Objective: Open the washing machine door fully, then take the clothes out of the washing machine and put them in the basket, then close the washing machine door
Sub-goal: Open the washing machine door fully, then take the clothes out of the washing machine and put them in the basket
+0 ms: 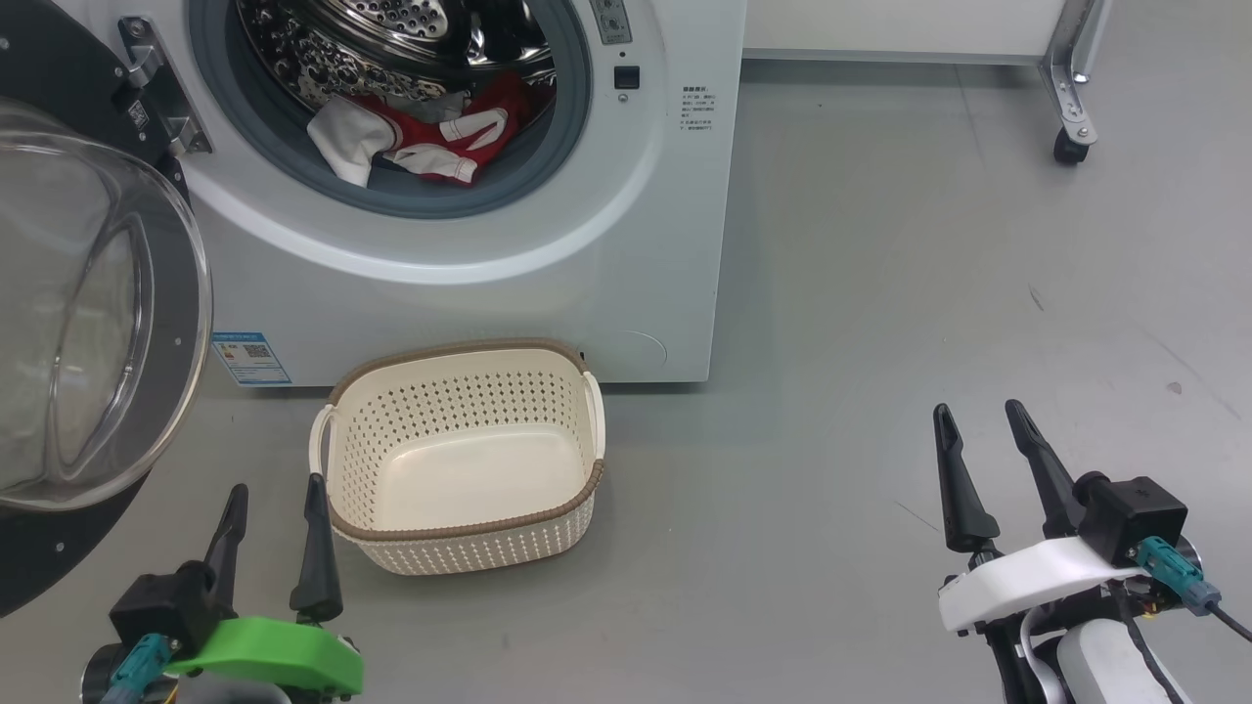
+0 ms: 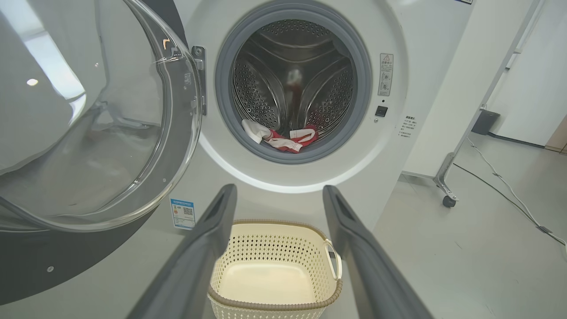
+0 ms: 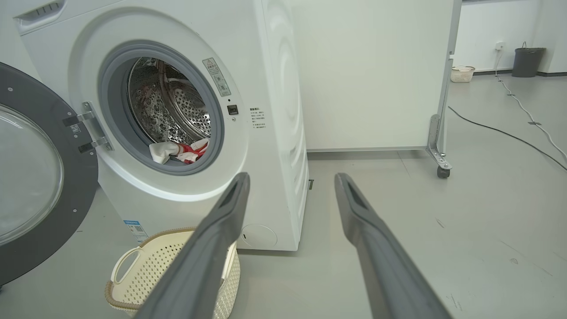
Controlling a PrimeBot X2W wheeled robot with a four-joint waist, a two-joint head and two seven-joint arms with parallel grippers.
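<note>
The clothes (image 1: 421, 137) lie heaped at the lip of the drum, well apart from both arms; from the left gripper (image 1: 276, 486) they sit at about one o'clock, from the right gripper (image 1: 977, 407) at about ten o'clock; both sets of jaws stand wide apart, holding nothing. The garments are soft red cloth with white panels, crumpled against the grey gasket; the steel drum behind is shiny and perforated. The washing machine (image 1: 469, 293) is a white box; the washing machine door (image 1: 88, 313) hangs open at nine o'clock, black-rimmed around a bulging clear bowl. The basket (image 1: 460, 533), cream perforated plastic with a brown woven-look rim, stands at the machine's foot, just beside the left gripper at three o'clock. The floor (image 1: 880, 293) is smooth grey; a castered metal leg (image 1: 1071, 98) stands at one o'clock.
</note>
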